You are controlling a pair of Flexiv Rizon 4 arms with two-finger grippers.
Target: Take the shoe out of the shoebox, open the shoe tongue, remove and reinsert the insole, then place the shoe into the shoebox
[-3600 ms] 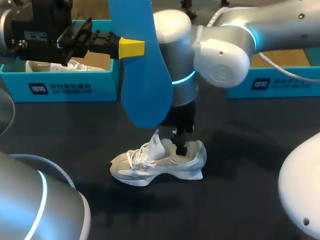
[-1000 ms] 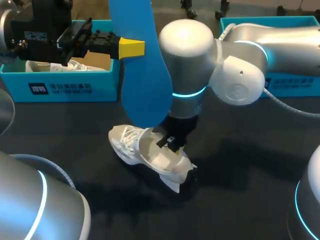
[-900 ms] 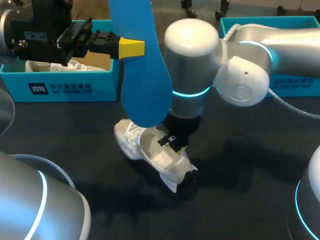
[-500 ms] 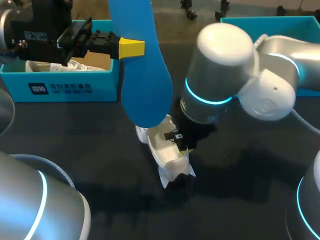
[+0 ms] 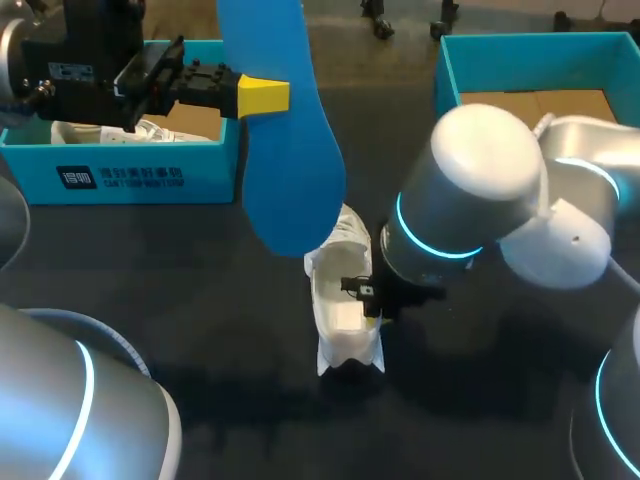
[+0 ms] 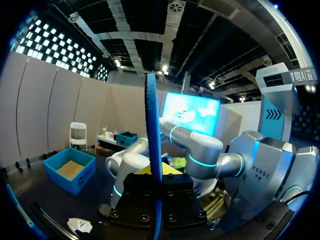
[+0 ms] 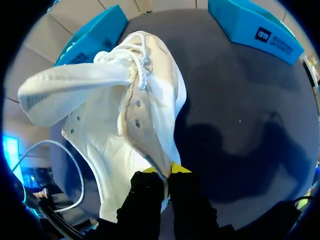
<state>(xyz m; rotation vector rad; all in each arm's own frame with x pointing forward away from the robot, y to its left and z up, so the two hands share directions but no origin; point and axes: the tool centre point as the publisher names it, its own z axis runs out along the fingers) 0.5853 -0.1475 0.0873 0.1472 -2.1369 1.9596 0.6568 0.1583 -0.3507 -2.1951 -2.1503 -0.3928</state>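
Observation:
My left gripper (image 5: 263, 95) is shut on a blue insole (image 5: 290, 140) and holds it high over the table; in the left wrist view the insole (image 6: 152, 130) stands edge-on between the fingers of that gripper (image 6: 155, 172). A white shoe (image 5: 340, 305) lies on the black table under the insole's lower end, its toe pointing away. My right gripper (image 5: 368, 300) is shut on the rim of the shoe's opening. In the right wrist view the gripper (image 7: 165, 172) pinches the shoe's side wall (image 7: 150, 125), and the tongue (image 7: 70, 90) is pulled up and away.
A blue shoebox (image 5: 120, 172) at the back left holds another white shoe (image 5: 150, 130). A second blue shoebox (image 5: 450, 65) with a brown bottom stands at the back right, behind my right arm (image 5: 480, 210).
My right arm has swung to the right and turned the shoe with it, from lying crosswise to pointing away. The left arm and the insole have kept still.

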